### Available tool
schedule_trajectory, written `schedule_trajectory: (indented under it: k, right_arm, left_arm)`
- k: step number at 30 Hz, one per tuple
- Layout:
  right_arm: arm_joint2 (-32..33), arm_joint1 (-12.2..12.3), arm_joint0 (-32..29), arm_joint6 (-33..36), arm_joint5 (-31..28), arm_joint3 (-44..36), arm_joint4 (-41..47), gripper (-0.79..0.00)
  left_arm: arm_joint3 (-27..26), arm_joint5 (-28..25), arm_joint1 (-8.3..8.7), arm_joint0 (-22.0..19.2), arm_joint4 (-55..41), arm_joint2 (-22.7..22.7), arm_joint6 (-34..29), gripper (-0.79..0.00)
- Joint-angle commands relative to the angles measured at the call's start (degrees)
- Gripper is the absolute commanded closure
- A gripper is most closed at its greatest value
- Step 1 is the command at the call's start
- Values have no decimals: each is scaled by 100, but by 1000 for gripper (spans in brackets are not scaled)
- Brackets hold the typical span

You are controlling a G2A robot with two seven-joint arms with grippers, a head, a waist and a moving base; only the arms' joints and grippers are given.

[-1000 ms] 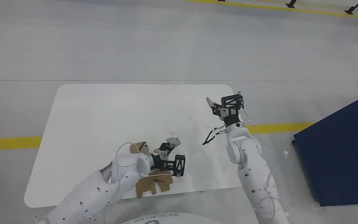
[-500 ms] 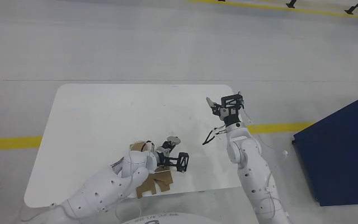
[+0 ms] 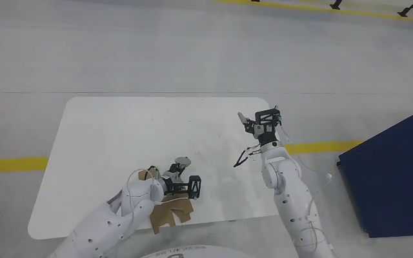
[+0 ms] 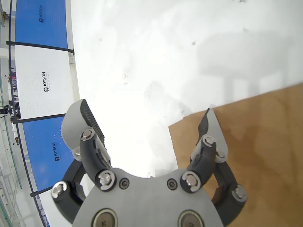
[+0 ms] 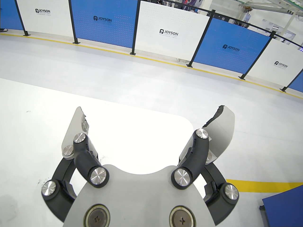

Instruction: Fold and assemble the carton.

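The carton [image 3: 170,211] is a flat brown cardboard blank lying at the near edge of the white table [image 3: 122,129], partly under my left arm. My left gripper [image 3: 188,173] hovers open just beyond its far side. In the left wrist view the left gripper [image 4: 149,119] holds nothing, and one finger [image 4: 209,128] overlaps the corner of the carton [image 4: 255,138]. My right gripper [image 3: 258,116] stands open and empty above the table's far right part, well away from the carton. The right wrist view has the right gripper [image 5: 151,114] pointing over the table's far corner.
A dark blue box [image 3: 381,171] stands on the floor right of the table. A yellow floor line [image 3: 322,147] runs under the table. Blue and white fence panels [image 5: 165,34] stand far behind. The table's left and middle are bare white surface.
My left gripper has drawn back to the left along the near edge, and the carton under the arm has shifted slightly left with it. The right arm has kept still.
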Motion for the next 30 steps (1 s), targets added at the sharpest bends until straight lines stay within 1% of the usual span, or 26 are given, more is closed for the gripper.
schedule_trajectory:
  k: [1,6,10,12,15,17,20,24,27,30]
  right_arm:
    - [0,0,0,0,0,0,0,-785]
    - [0,0,0,0,0,0,0,-785]
    - [0,0,0,0,0,0,0,-785]
    - [0,0,0,0,0,0,0,-785]
    - [0,0,0,0,0,0,0,-785]
    - [0,0,0,0,0,0,0,-785]
    - [0,0,0,0,0,0,0,-785]
    - [0,0,0,0,0,0,0,-785]
    - [0,0,0,0,0,0,0,-785]
    - [0,0,0,0,0,0,0,-785]
  left_arm:
    - [-187,-6,103,190,96,-228,38,-785]
    - [-582,-10,309,601,158,-793,152,-785]
    - [-863,-121,452,921,227,-1169,319,-785]
    - [-983,-108,502,1052,88,-1336,569,-785]
    - [-1063,-25,526,1097,-284,-1478,1067,-785]
    - [-993,-163,507,979,-481,-1388,1387,-785]
    - [-716,-188,411,664,-468,-1017,1467,-785]
    - [-178,40,176,141,-396,-317,1415,-785]
    - [277,292,-16,-205,-30,209,1169,-785]
    - [668,317,-159,-441,28,485,1039,-785]
